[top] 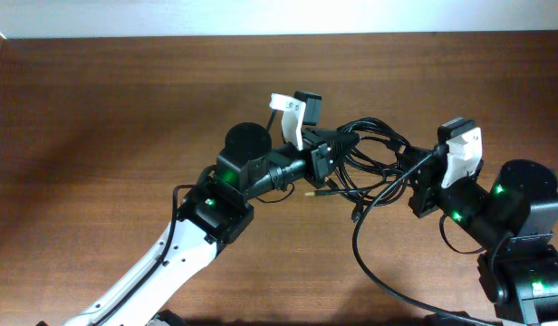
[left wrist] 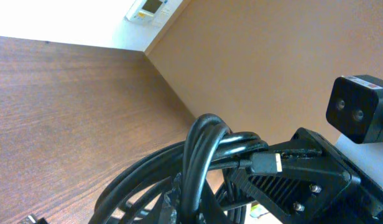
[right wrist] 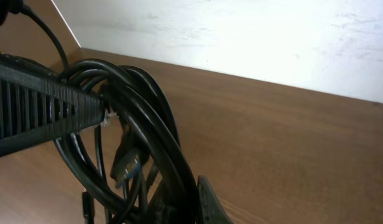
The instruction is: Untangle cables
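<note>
A tangled bundle of thin black cables (top: 370,158) hangs between my two grippers above the wooden table (top: 125,109). A gold-tipped plug (top: 312,192) sticks out at its lower left. My left gripper (top: 341,147) is shut on the bundle's left side; the looped cords (left wrist: 201,165) show at the bottom middle of the left wrist view. My right gripper (top: 415,177) is shut on the bundle's right side; the right wrist view shows the cords (right wrist: 148,137) pinched at my fingers, with a dangling plug (right wrist: 124,165). The other gripper's black finger (right wrist: 42,115) reaches in from the left there.
A thicker black wire (top: 365,249) loops from the right arm down to the table's front edge. The white wall (top: 279,16) runs along the table's far edge.
</note>
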Controlling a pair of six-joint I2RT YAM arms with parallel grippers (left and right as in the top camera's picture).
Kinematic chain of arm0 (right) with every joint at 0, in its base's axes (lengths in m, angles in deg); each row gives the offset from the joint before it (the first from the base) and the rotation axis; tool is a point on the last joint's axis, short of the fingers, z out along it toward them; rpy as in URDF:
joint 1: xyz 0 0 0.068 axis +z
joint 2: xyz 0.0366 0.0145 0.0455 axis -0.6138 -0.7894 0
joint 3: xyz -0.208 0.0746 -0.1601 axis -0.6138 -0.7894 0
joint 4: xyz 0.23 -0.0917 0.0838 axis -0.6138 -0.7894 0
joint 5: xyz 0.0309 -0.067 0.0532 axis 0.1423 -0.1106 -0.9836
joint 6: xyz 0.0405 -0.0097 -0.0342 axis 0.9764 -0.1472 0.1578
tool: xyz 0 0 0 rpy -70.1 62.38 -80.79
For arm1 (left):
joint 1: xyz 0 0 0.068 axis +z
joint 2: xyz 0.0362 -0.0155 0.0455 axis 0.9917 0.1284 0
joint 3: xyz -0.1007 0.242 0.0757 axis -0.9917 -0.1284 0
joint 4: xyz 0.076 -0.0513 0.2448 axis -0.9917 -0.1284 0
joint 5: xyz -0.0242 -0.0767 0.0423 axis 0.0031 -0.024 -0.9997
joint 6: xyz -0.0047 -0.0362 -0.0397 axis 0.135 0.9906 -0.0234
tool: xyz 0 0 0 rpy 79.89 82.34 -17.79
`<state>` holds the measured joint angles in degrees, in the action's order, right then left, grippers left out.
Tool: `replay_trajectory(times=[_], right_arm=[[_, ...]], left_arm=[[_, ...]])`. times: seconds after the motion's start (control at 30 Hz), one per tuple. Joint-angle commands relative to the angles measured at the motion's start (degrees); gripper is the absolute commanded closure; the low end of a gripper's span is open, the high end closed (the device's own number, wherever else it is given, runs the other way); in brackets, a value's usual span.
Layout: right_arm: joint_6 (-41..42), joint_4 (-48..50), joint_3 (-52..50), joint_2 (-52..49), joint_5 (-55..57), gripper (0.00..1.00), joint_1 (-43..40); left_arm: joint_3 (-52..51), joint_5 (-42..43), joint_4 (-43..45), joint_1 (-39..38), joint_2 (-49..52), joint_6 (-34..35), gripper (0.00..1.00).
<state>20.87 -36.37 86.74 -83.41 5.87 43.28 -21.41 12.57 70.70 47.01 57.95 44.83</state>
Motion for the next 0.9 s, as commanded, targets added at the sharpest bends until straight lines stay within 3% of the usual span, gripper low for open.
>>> replay_trajectory(times=[0.0,0.17,0.4,0.67,0.8,0.83,0.87], right_arm=[[2.19,-0.07,0.13,0.35,11.37,0.96,-1.36],[14.47,7.34,0.13,0.35,14.29,0.96,-1.36],[26.34,10.54,0.13,0.35,21.88,0.96,-1.36],[26.32,10.95,0.13,2.12,26.77,0.96,-1.36],[26.29,10.84,0.13,2.12,26.71,0.96,-1.33],[26.29,10.45,0.13,2.12,26.03,0.95,-1.33],[26.1,9.79,0.13,2.12,22.93,0.74,-1.33]], left_arm=[[0.44,-7.21,0.39,5.42,-0.92,1.62,1.0],[0.44,-7.17,-5.55,5.42,-0.96,2.08,1.0],[0.44,-10.01,-13.25,5.42,-0.96,3.23,1.0],[0.44,-11.43,-22.32,14.82,-1.03,3.54,1.0],[0.44,-10.19,-22.45,15.06,-1.03,3.5,1.0],[0.44,-6.56,-21.77,15.06,-1.03,2.16,1.0],[0.44,-0.35,-18.53,15.06,-1.03,-4.02,1.0]])
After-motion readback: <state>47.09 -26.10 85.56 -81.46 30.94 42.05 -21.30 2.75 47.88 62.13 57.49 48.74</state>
